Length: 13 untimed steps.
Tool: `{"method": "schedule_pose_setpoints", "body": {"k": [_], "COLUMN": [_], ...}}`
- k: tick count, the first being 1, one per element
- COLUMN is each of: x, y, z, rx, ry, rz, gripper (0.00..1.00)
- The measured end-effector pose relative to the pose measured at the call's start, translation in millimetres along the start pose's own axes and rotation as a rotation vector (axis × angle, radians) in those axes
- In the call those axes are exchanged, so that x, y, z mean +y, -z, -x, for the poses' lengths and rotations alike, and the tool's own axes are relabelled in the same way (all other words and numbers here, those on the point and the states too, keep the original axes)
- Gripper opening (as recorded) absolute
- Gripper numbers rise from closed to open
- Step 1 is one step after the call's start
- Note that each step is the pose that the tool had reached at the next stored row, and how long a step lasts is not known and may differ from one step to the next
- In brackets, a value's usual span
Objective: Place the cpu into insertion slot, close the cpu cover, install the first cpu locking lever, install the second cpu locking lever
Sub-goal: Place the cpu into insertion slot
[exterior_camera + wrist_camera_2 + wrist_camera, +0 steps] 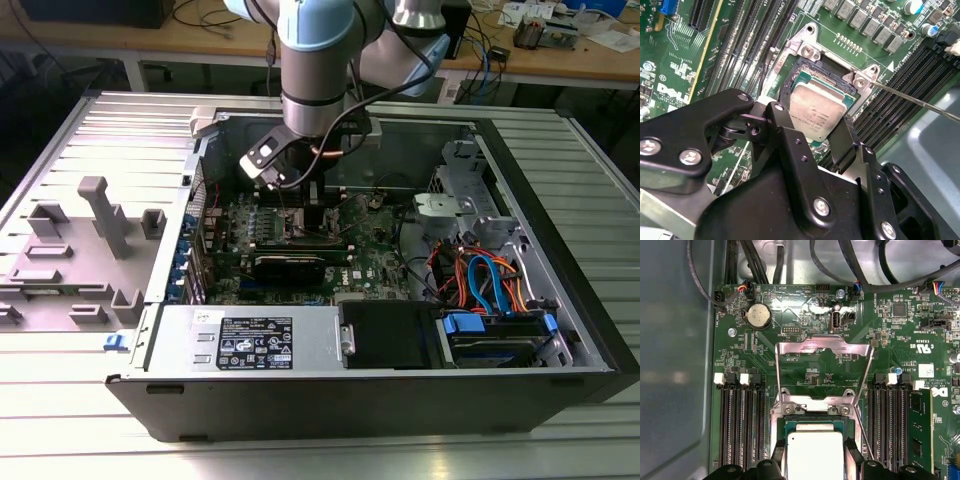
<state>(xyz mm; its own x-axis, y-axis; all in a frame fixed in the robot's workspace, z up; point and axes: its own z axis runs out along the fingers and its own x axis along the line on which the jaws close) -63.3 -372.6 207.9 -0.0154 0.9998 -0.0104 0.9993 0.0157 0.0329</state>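
The cpu (817,107), a small square chip with a silvery top, sits between my gripper's (812,129) black fingers (782,122), at or just above the insertion slot (802,67). In the first wrist view the cpu (815,450) lies inside the slot's metal rim (812,404), with the gripper (815,460) closed on its two sides. The cpu cover (825,346), a thin silvery frame, is swung open away from the slot. A thin lever rod (920,102) sticks out beside the slot. In the exterior view the gripper (303,205) is low over the green board inside the case.
Long black memory slots (740,425) flank the socket on both sides, and a coin battery (758,315) and black cables (850,270) lie beyond the cover. The case holds a power supply (250,340) and a drive cage with blue cables (485,285). A grey fixture (100,215) stands outside.
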Motion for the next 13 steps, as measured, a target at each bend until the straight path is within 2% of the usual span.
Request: {"method": "schedule_pose_setpoints", "body": {"k": [13], "x": [-1.7], "y": [-5.3], "z": [0.1], "rx": [-0.0026], "ry": [-0.010], "rz": [-0.0001], "gripper": [0.55]}}
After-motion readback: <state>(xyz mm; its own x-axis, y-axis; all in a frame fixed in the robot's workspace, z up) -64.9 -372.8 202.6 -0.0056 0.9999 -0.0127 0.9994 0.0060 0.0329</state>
